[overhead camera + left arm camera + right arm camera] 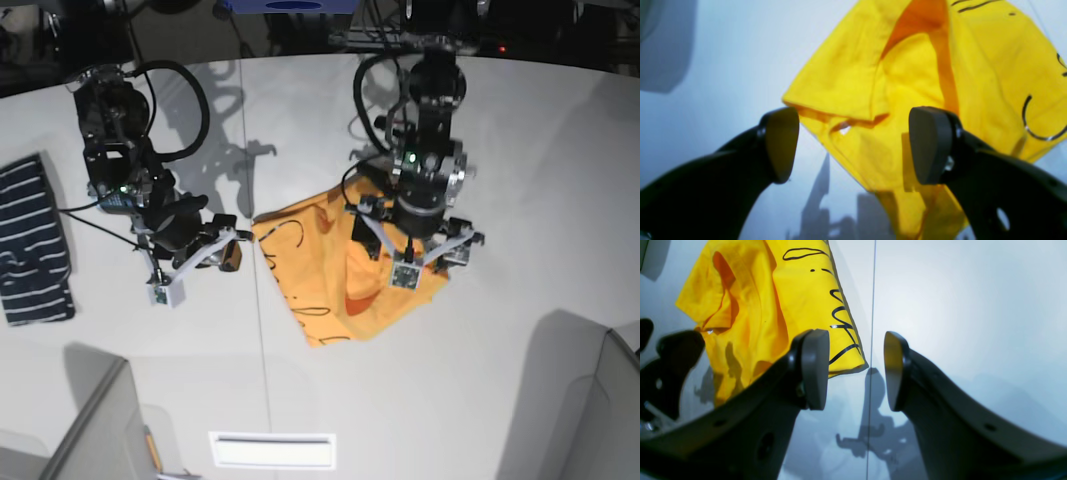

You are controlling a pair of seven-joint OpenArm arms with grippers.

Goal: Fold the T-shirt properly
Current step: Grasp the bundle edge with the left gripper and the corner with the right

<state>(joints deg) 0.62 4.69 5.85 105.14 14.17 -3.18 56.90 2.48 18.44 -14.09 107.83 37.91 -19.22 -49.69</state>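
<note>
Lay spread across a white table (pixel 520 150): a crumpled orange-yellow T-shirt (pixel 320 275) at centre frame, a navy striped garment (pixel 32 240) at far left.

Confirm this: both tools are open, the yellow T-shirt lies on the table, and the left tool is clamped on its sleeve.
Not quite. The left tool is open above the T-shirt, gripping nothing, as the left wrist view shows. The rest holds: the right tool is open, and the shirt lies on the table.
</note>
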